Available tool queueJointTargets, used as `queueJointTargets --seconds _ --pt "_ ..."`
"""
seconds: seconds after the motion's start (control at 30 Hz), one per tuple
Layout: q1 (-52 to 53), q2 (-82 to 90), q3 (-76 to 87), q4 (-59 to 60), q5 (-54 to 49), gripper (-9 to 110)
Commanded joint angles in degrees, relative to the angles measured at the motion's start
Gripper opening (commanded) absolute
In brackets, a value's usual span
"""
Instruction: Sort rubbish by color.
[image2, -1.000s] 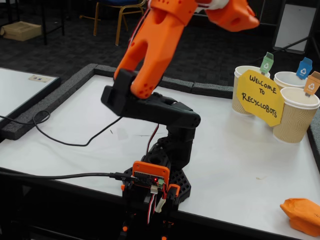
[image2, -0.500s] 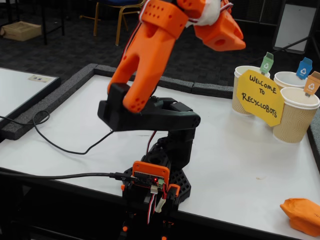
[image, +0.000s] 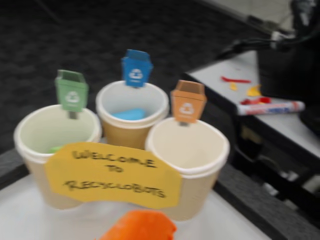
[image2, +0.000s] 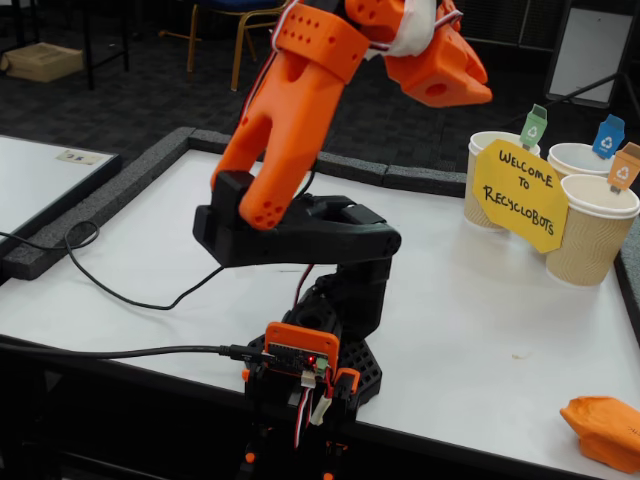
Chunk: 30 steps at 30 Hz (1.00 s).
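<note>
- Your orange plastic claw (image2: 468, 86) hangs high above the white counter (image2: 470, 300). It carries nothing that shows, and its jaws are closed.
- Over the last second the claw has pulled back a little from the cups and dipped lower, and the orange upper arm (image2: 285, 110) has leaned leftward in the fixed view.
- A blurred orange shape (image: 140, 227) sits at the bottom edge of the wrist view. It may be part of the claw, but that is unclear.
- Straight ahead stand three ribbed tan paper cups behind the yellow paper sign (image: 112, 172).
- The blue crumpled paper wad (image: 129, 114) lies in the blue-flagged cup (image: 132, 107), and a sliver of the green crumpled paper wad (image: 56, 149) shows in the green-flagged cup (image: 30, 132).
- The orange-flagged cup (image: 187, 150) looks empty.
- The orange crumpled paper wad (image2: 603, 430) lies on the counter's near right corner, well apart from the claw. The retreat likely means you are heading for it, as the last piece left.
</note>
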Motion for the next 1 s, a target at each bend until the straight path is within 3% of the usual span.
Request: queueJointTargets --seconds 0.0,0.23,0.7,0.97 --pt "5.5 0.3 -0.1 -1.0 1.3 0" --pt "16.8 0.2 2.9 -2.8 1.7 0" --pt "49.0 -0.4 16.9 -13.3 1.7 0" --pt "51.7 -4.3 17.0 -11.2 1.7 0"
